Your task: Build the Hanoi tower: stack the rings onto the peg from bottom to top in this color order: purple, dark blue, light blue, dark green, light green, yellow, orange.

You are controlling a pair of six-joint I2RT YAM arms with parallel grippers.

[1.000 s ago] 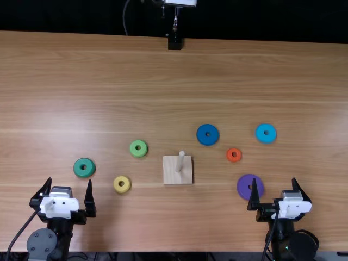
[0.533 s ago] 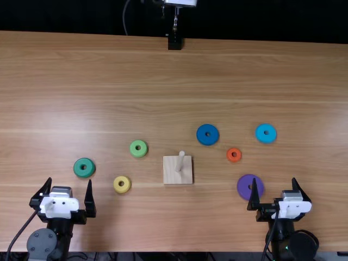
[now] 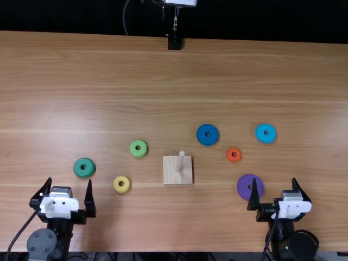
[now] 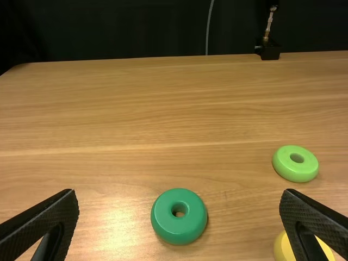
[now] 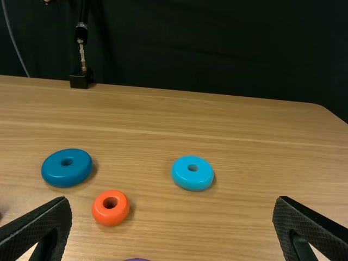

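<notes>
Tabletop (image 3: 136, 70) bears the purple ring (image 3: 244, 185) near the open right gripper (image 3: 274, 180).

So from where I'm standing, the right gripper (image 3: 274, 179) kinda blocks part of the purple ring (image 3: 244, 187) in the top view, and its wrist view just catches a purple sliver at the bottom edge. In the left wrist view, the yellow ring (image 4: 281, 250) is half behind a finger (image 4: 311, 220) and cut off below. Both arms get chopped by the top view's bottom edge too.

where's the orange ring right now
In the top view, the orange ring lies right of the peg's base, between the dark blue ring and the purple ring.
</notes>
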